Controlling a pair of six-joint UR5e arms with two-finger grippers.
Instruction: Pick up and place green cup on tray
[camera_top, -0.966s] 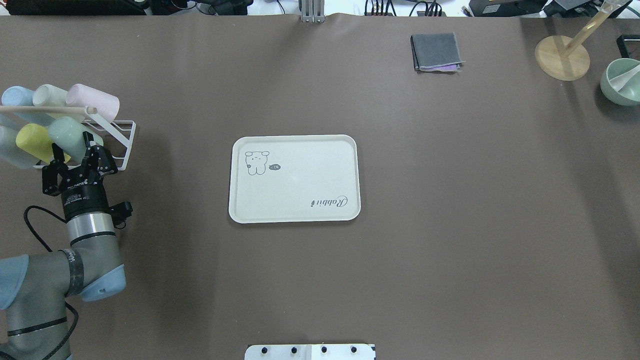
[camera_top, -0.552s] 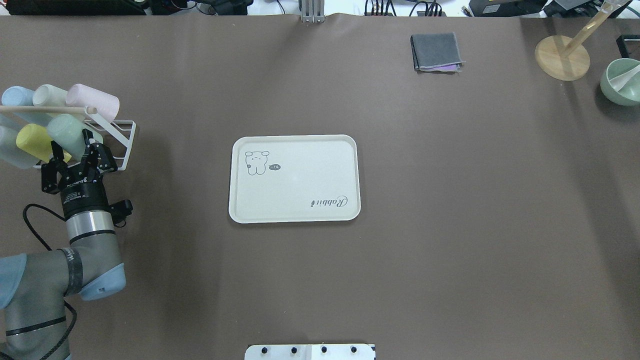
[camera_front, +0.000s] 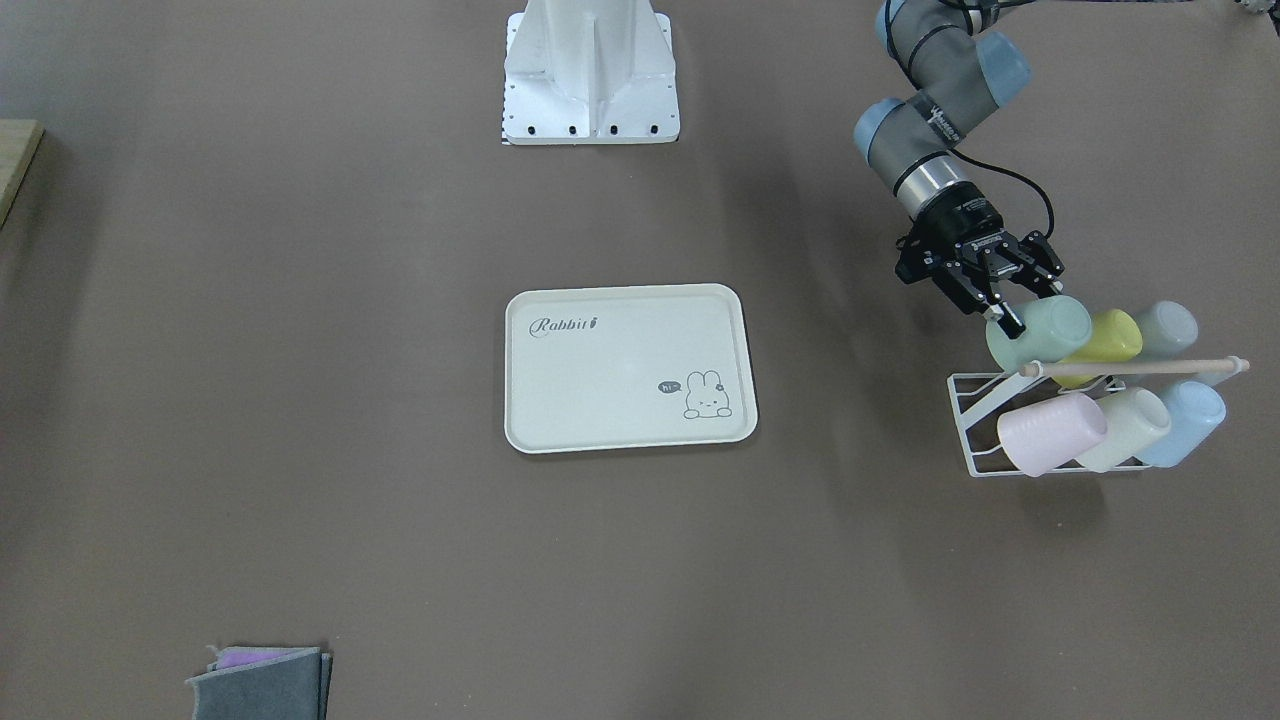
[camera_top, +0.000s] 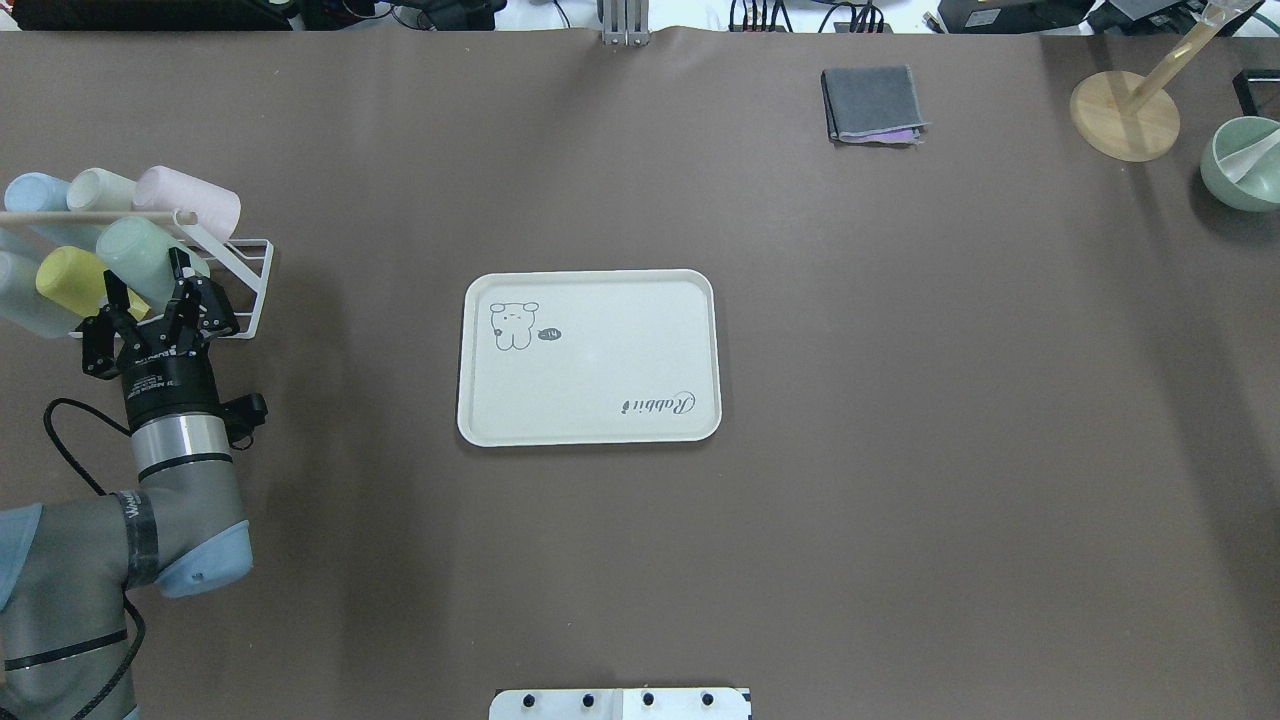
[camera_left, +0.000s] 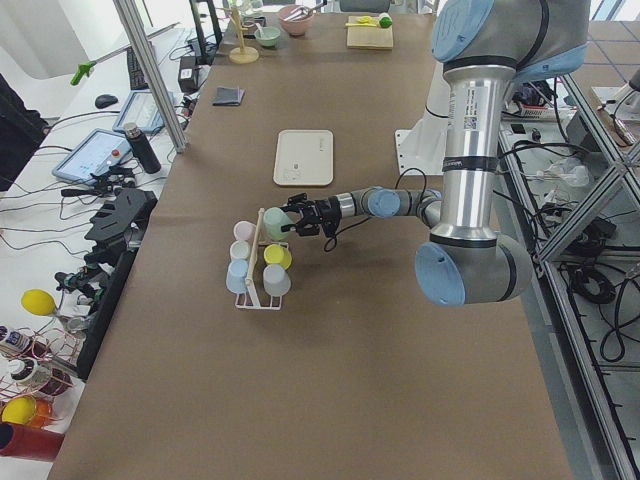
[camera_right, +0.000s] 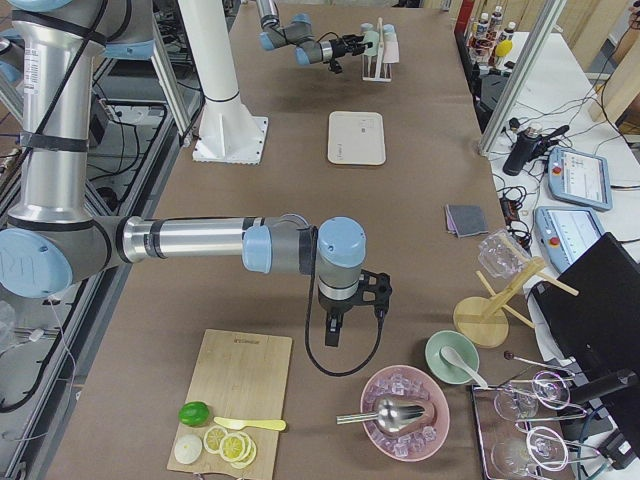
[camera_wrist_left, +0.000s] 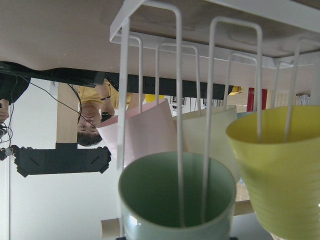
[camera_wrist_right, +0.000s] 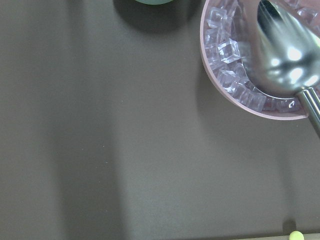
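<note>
The green cup (camera_top: 135, 245) is seated, tilted, on the white wire rack (camera_top: 252, 290) at the end of the desk (camera_top: 900, 400) on the robot's left. In the overhead view the yellow cup (camera_top: 62, 280) lies just beside it at 9 o'clock. The tray (camera_top: 600, 375) is located well apart, at 3 o'clock from the rack. The left hand (camera_top: 145, 283) is spread wide, with one finger on either side of the cup's open end; contact cannot be confirmed. The right hand (camera_right: 331, 340) is positioned above the desk near the pink ice bowl (camera_right: 405, 412); its opening cannot be told.

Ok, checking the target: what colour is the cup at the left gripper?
Pale mint green cup, clearest in the front-facing view.
</note>
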